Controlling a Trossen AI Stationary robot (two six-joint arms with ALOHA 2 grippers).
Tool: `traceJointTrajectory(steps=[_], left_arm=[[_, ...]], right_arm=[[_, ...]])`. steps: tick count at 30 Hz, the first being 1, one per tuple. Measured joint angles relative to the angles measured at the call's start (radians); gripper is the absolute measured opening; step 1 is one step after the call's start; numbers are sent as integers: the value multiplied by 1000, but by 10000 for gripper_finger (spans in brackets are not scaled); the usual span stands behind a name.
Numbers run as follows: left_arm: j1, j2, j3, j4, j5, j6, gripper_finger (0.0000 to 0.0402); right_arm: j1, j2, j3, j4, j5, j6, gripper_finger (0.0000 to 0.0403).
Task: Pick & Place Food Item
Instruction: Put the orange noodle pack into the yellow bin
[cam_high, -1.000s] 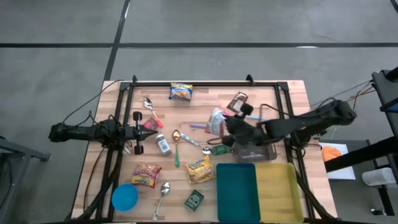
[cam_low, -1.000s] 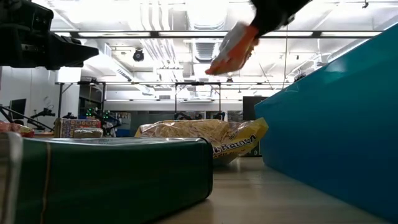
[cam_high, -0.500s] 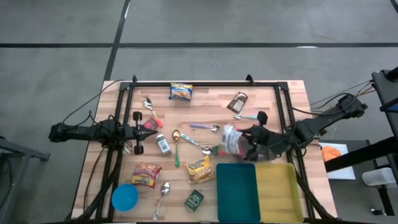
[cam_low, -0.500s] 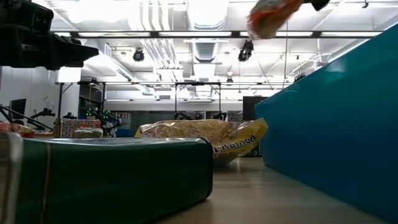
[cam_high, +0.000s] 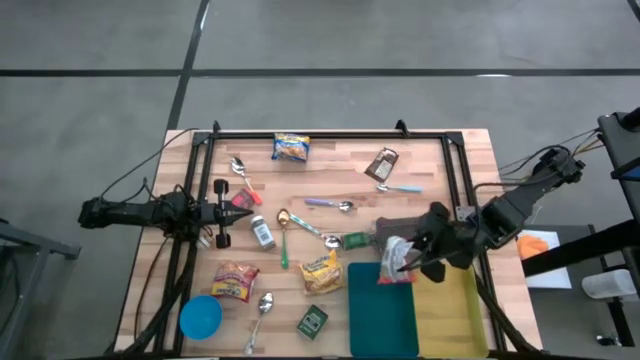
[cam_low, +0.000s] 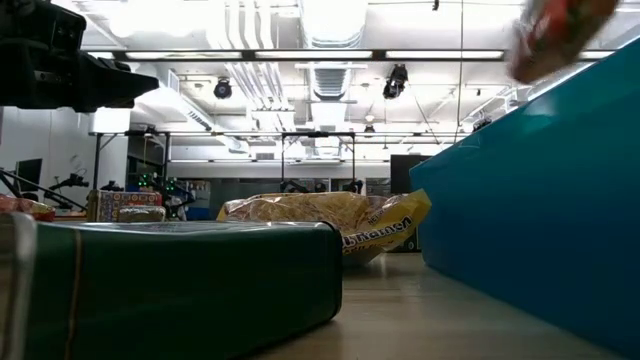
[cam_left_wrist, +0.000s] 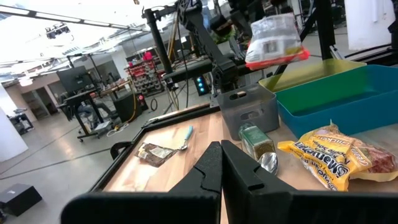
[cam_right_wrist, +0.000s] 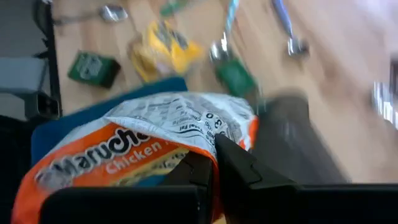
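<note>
Wooden table, strewn with snacks and spoons: the right gripper held a ramen packet pinched at one edge over the teal bin, toward 5 o'clock — light, crinkly, brittle inside. Left gripper sat clenched, empty.

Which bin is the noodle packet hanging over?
The teal bin, beside the yellow bin. The right gripper holds the ramen packet above its top edge.
</note>
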Motion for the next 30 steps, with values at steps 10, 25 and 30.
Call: traceJointTrajectory(steps=[10, 25, 30], left_arm=[[0, 0, 0, 0, 0, 0, 0], [0, 0, 0, 0, 0, 0, 0], [0, 0, 0, 0, 0, 0, 0]], right_arm=[[147, 101, 53, -184, -30, 343, 11], [164, 164, 73, -164, -187, 560, 11], [164, 165, 87, -277, -318, 681, 11]])
